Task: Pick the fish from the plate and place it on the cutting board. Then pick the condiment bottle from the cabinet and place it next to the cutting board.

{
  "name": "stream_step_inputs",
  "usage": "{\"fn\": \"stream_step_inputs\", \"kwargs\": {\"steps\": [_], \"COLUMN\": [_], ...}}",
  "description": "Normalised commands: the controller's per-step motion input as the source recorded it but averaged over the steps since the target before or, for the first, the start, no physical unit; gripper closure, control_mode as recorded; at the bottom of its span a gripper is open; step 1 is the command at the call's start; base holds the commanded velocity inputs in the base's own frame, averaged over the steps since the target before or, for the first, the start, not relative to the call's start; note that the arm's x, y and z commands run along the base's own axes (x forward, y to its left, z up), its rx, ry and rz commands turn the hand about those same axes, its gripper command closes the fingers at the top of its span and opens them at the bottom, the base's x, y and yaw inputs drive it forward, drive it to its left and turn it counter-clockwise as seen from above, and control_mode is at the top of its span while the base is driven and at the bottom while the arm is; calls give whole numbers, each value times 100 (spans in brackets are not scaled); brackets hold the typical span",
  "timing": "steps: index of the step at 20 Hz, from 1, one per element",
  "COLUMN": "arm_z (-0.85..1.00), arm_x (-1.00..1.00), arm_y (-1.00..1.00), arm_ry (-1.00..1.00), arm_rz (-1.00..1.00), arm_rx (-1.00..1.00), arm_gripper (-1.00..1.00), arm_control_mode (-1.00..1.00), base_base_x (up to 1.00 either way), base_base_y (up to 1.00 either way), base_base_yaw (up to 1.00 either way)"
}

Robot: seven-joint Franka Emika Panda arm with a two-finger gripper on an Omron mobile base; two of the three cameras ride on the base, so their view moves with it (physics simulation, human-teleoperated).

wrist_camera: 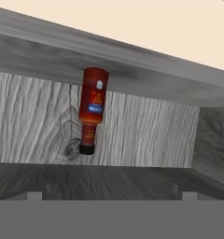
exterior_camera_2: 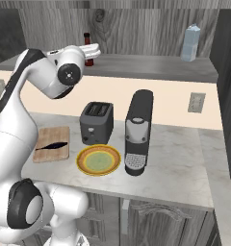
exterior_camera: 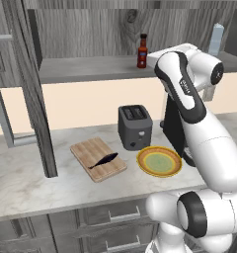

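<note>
Gripper (exterior_camera_2: 96, 49) first: we read it as fully open and holding nothing, though its fingers are hard to make out. Going left to right, the fish (exterior_camera: 103, 160) lies on the cutting board (exterior_camera: 98, 158), and the condiment bottle (exterior_camera: 142, 51) stands upright on the cabinet (exterior_camera: 91, 69) shelf. We judge the bottle light, stiff and slick; grip its wide body, not the neck.

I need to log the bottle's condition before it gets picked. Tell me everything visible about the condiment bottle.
The condiment bottle is small and dark red, with a narrow neck, black cap and a dark label bearing a blue band. It stands upright on the grey wood-grain cabinet shelf, before the back panel, touching nothing else. In the hand view it appears upside down because the camera is rolled. It looks glossy, intact and capped.
</note>
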Motion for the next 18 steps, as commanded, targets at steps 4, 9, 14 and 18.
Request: {"fn": "stream_step_inputs", "kwargs": {"steps": [4, 9, 14, 18], "arm_z": [0, 0, 1, 0], "arm_x": [17, 21, 22, 17], "arm_y": [1, 0, 0, 0], "arm_ry": [2, 2, 1, 0], "arm_rz": [0, 0, -1, -1], "arm_rx": [0, 0, 0, 0], "arm_gripper": [-100, -100, -100, -100], "arm_control_mode": [-100, -100, -100, -100], "base_base_x": [0, 0, 0, 0], "base_base_y": [0, 0, 0, 0], "base_base_yaw": [0, 0, 0, 0]}}
